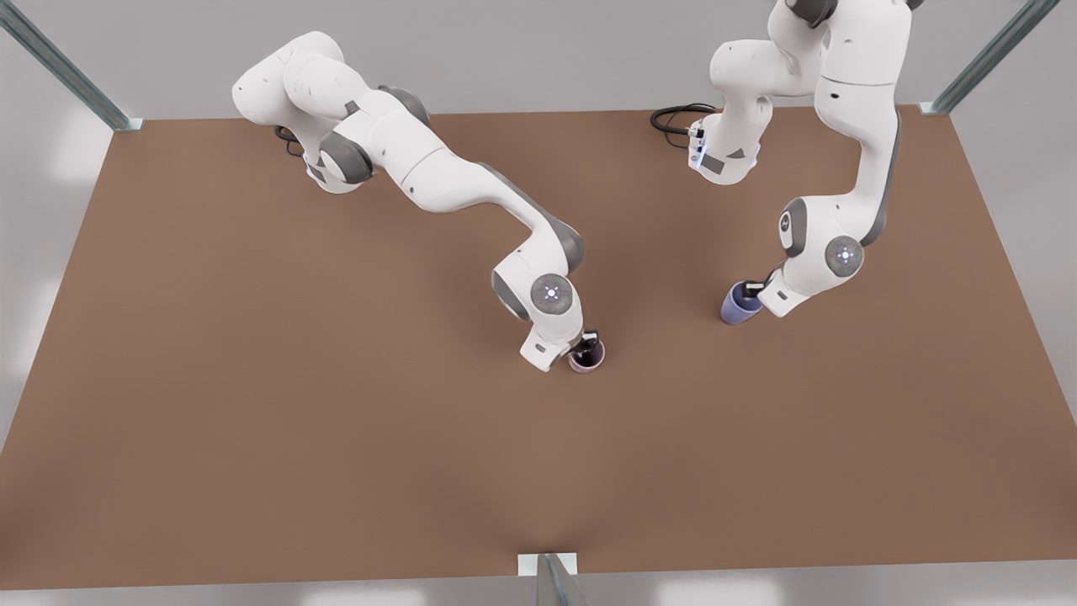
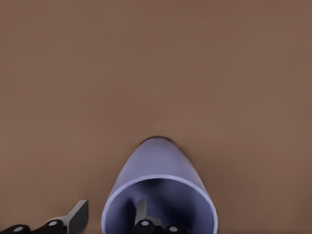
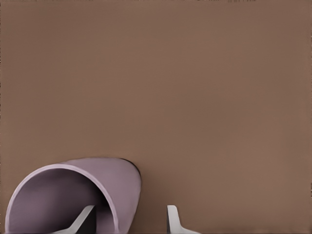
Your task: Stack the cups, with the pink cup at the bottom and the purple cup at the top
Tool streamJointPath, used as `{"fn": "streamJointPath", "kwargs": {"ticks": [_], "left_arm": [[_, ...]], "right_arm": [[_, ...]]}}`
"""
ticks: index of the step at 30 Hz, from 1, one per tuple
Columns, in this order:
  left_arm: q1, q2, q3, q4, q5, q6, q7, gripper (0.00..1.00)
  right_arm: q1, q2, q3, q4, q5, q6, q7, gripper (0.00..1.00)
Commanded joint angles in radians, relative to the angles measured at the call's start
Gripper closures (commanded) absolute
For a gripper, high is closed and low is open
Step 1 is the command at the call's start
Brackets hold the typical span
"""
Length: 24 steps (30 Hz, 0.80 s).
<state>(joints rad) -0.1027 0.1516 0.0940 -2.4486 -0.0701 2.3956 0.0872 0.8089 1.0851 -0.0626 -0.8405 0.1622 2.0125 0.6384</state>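
The pink cup (image 1: 586,358) stands upright on the brown table near the middle, and the right wrist view looks into its mouth (image 3: 124,178). My right gripper (image 1: 588,343) (image 3: 129,220) is open and straddles its rim, one finger inside and one outside. The purple cup (image 1: 740,305) (image 2: 158,161) stands toward the front view's right. My left gripper (image 1: 756,291) (image 2: 109,218) is open across its rim in the same way, with one finger in the cup and the other outside the wall.
The brown table (image 1: 336,421) is bare around both cups, with a gap of open surface between them. Both arm bases and a black cable (image 1: 677,118) sit along the far edge. Metal frame posts (image 1: 551,581) stand at the corners and at the middle of the near edge.
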Motion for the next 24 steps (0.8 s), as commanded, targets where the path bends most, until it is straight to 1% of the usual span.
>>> {"fn": "streamJointPath", "kwargs": {"ticks": [1,2,4,5,6,7,8,9,10,11,12,13,14,15,16,17,18,20,22,24], "left_arm": [[0.000,0.003,0.000,0.000,0.001,0.002,-0.017,0.41],[-0.003,0.008,0.000,0.000,0.001,-0.001,-0.017,0.51],[-0.006,0.008,0.000,0.000,0.001,-0.003,-0.029,0.61],[-0.008,0.008,0.000,0.000,0.001,-0.010,-0.035,0.68],[-0.014,0.006,0.000,0.002,0.001,-0.010,-0.035,0.70],[-0.014,0.003,0.000,0.002,0.001,-0.010,-0.037,0.72],[-0.015,-0.001,0.000,0.003,0.001,-0.015,-0.038,0.74],[-0.015,-0.006,0.000,0.008,0.000,-0.019,-0.058,0.78],[-0.015,-0.012,0.000,0.010,0.001,-0.019,-0.067,0.79],[-0.015,-0.014,0.000,0.011,0.001,-0.019,-0.067,0.79],[-0.015,-0.023,0.000,0.016,0.000,-0.019,-0.069,0.79],[-0.015,-0.027,0.000,0.046,0.000,-0.045,-0.079,0.79],[-0.015,-0.037,0.000,0.079,0.000,-0.078,-0.101,0.79],[-0.021,-0.047,-0.008,0.097,0.000,-0.078,-0.133,0.79],[-0.035,-0.040,-0.014,0.135,0.000,-0.087,-0.144,0.79],[-0.037,-0.015,-0.057,0.215,0.000,-0.144,-0.188,0.79],[-0.046,-0.009,-0.059,0.256,0.000,-0.176,-0.196,0.79],[-0.060,0.025,-0.079,0.373,-0.002,-0.272,-0.267,0.79],[-0.060,0.091,-0.149,0.528,-0.007,-0.366,-0.406,0.79],[-0.061,0.137,-0.211,0.620,-0.080,-0.375,-0.506,0.79]], "right_arm": [[-0.002,-0.033,0.000,-0.028,0.002,0.000,0.112,0.34],[-0.004,-0.056,0.000,-0.037,0.003,0.000,0.112,0.34],[-0.004,-0.096,-0.003,-0.049,0.037,0.000,0.112,0.34],[-0.005,-0.174,-0.005,-0.135,0.036,0.014,0.103,0.33],[-0.039,-0.322,-0.006,-0.268,0.033,0.014,0.052,0.30],[-0.102,-0.454,-0.011,-0.382,0.028,0.012,-0.011,0.23],[-0.181,-0.596,-0.011,-0.531,0.030,0.008,-0.100,0.17],[-0.299,-0.726,-0.013,-0.614,0.011,-0.047,-0.216,0.00],[-0.421,-0.787,-0.013,-0.615,0.008,-0.201,-0.348,0.00],[-0.545,-0.829,-0.009,-0.617,0.008,-0.311,-0.437,0.00],[-0.632,-0.867,-0.009,-0.608,-0.013,-0.446,-0.539,0.00],[-0.688,-0.909,-0.006,-0.617,-0.066,-0.462,-0.574,0.00],[-0.737,-0.923,0.015,-0.615,-0.093,-0.494,-0.592,0.00],[-0.729,-0.930,0.012,-0.602,-0.191,-0.530,-0.597,0.00],[-0.744,-0.930,0.007,-0.598,-0.198,-0.543,-0.602,0.00],[-0.757,-0.926,0.006,-0.594,-0.187,-0.529,-0.603,0.00],[-0.764,-0.924,0.006,-0.597,-0.184,-0.498,-0.640,0.00],[-0.767,-0.921,0.006,-0.572,-0.199,-0.500,-0.660,0.00],[-0.806,-0.896,-0.003,-0.526,-0.165,-0.503,-0.654,0.00],[-0.806,-0.896,-0.002,-0.511,-0.161,-0.503,-0.660,0.00]]}}
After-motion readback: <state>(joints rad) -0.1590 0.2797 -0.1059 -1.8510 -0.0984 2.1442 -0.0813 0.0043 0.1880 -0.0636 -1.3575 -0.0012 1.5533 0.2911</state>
